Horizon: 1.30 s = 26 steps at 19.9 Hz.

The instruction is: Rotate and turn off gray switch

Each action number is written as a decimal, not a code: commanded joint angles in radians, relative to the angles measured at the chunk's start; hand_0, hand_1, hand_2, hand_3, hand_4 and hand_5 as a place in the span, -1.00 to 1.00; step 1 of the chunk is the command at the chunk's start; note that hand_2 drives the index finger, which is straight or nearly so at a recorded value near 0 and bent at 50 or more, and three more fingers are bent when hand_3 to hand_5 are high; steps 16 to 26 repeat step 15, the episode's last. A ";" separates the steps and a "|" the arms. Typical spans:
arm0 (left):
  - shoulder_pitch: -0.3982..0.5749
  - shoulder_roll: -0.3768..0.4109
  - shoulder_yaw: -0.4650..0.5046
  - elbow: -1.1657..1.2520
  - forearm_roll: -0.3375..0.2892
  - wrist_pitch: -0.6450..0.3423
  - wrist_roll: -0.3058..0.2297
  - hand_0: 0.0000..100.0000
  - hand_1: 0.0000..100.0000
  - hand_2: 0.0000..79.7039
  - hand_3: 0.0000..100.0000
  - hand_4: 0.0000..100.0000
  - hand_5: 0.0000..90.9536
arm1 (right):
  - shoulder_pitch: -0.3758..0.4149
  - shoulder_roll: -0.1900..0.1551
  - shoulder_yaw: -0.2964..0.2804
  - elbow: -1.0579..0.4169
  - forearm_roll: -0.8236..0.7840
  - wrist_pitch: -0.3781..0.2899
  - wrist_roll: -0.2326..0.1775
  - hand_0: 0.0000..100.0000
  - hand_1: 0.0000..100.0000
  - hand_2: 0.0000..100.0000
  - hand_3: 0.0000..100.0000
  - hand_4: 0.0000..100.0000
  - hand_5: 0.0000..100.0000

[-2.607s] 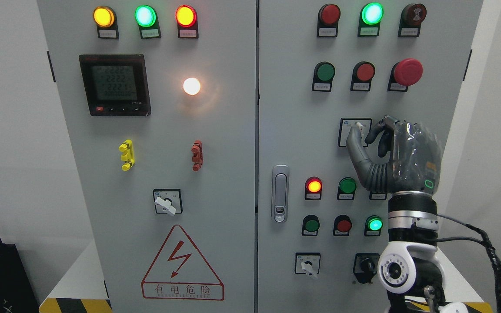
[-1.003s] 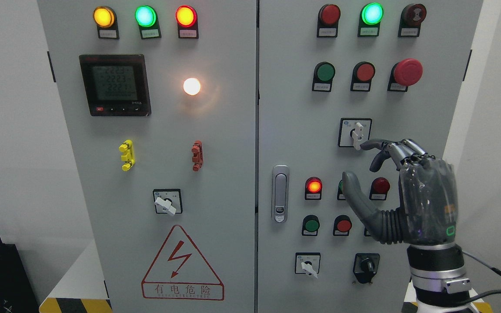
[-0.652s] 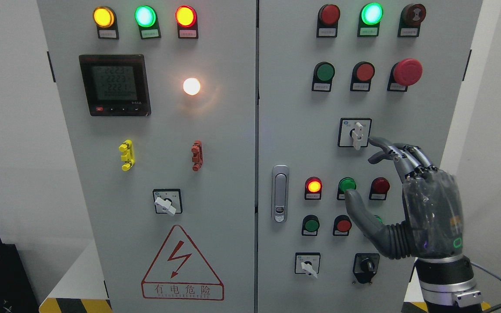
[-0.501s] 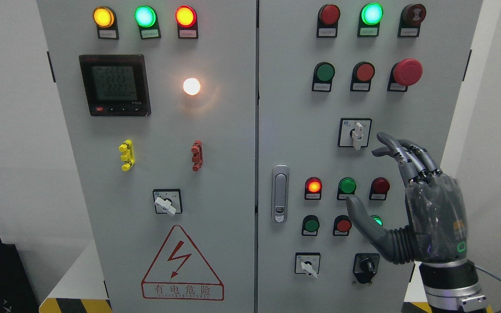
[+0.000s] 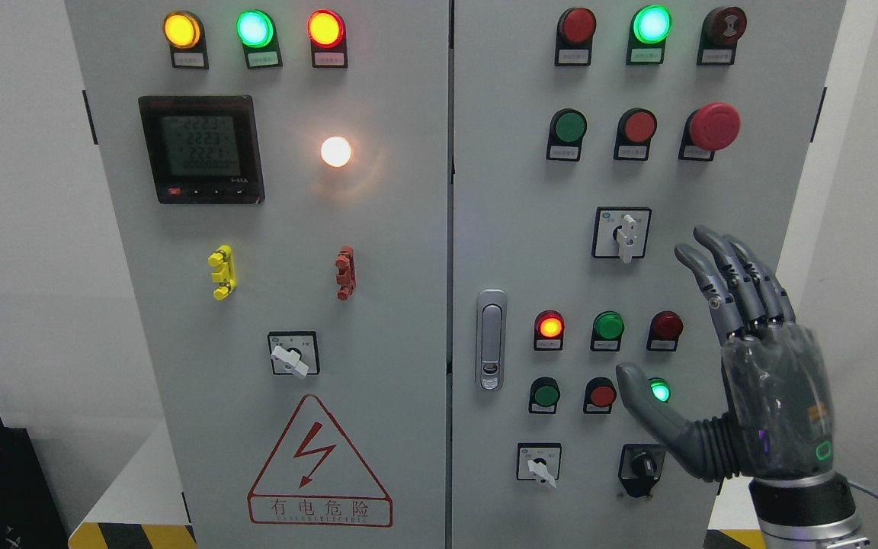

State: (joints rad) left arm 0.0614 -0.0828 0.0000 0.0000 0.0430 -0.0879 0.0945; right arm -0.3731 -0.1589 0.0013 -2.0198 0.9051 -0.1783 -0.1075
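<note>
The gray rotary switch (image 5: 625, 236) sits on the right cabinet door, its pale handle pointing straight down inside a black-framed plate. My right hand (image 5: 744, 358) rises from the lower right, below and to the right of that switch and apart from it. Its fingers (image 5: 728, 274) are stretched upward and the thumb (image 5: 648, 408) sticks out to the left, holding nothing. The thumb partly covers a lit green lamp (image 5: 660, 392). The left arm does not show.
Around the switch are a red mushroom stop button (image 5: 715, 126), rows of red and green buttons, a door latch (image 5: 491, 339), a second gray selector (image 5: 539, 465) and a black knob (image 5: 643, 465). The left door carries a meter (image 5: 201, 149) and another selector (image 5: 292, 354).
My right hand let go of the switch, whose handle now points down, then moved away to the right while its fingers straightened out.
</note>
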 commanded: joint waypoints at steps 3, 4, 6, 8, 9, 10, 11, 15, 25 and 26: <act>0.000 0.000 -0.002 0.015 0.000 0.000 -0.001 -0.76 -0.22 -1.00 -1.00 -1.00 -1.00 | 0.020 -0.037 0.013 -0.016 -0.002 0.000 -0.001 -0.54 -0.50 -0.80 -0.98 -1.00 -1.00; 0.000 0.000 -0.002 0.014 0.000 0.000 -0.001 -0.76 -0.22 -1.00 -1.00 -1.00 -1.00 | 0.020 -0.037 0.013 -0.017 -0.002 0.000 -0.003 -0.54 -0.49 -0.81 -0.98 -1.00 -1.00; 0.000 0.000 -0.002 0.015 0.000 0.000 -0.002 -0.76 -0.22 -1.00 -1.00 -1.00 -1.00 | 0.020 -0.037 0.013 -0.019 -0.002 0.000 -0.001 -0.54 -0.49 -0.81 -0.98 -1.00 -1.00; 0.000 0.000 -0.002 0.014 0.000 0.000 -0.001 -0.76 -0.22 -1.00 -1.00 -1.00 -1.00 | 0.020 -0.037 0.011 -0.019 -0.002 0.002 -0.001 -0.54 -0.48 -0.81 -0.97 -1.00 -1.00; 0.000 0.000 -0.002 0.015 0.000 0.000 -0.001 -0.76 -0.22 -1.00 -1.00 -1.00 -1.00 | 0.020 -0.036 0.011 -0.019 -0.002 0.003 0.000 -0.55 -0.47 -0.81 -0.97 -1.00 -1.00; 0.000 0.000 -0.002 0.015 0.000 0.000 -0.001 -0.76 -0.22 -1.00 -1.00 -1.00 -1.00 | 0.019 -0.034 0.011 -0.019 -0.002 0.003 0.003 -0.55 -0.47 -0.80 -0.96 -1.00 -1.00; 0.000 0.000 -0.002 0.015 0.000 0.000 -0.001 -0.76 -0.22 -1.00 -1.00 -1.00 -1.00 | 0.019 -0.031 0.011 -0.020 -0.002 0.005 0.006 -0.55 -0.47 -0.80 -0.95 -1.00 -1.00; 0.000 0.000 -0.002 0.015 0.000 0.000 -0.001 -0.76 -0.22 -1.00 -1.00 -1.00 -1.00 | 0.017 -0.030 0.011 -0.020 -0.002 0.008 0.006 -0.56 -0.44 -0.80 -0.94 -1.00 -1.00; 0.000 0.000 -0.002 0.015 0.000 0.000 -0.001 -0.76 -0.22 -1.00 -1.00 -1.00 -1.00 | 0.017 -0.030 0.011 -0.020 -0.002 0.008 0.006 -0.56 -0.44 -0.80 -0.94 -1.00 -1.00; 0.000 0.000 -0.002 0.015 0.000 0.000 -0.001 -0.76 -0.22 -1.00 -1.00 -1.00 -1.00 | 0.017 -0.030 0.011 -0.020 -0.002 0.008 0.006 -0.56 -0.44 -0.80 -0.94 -1.00 -1.00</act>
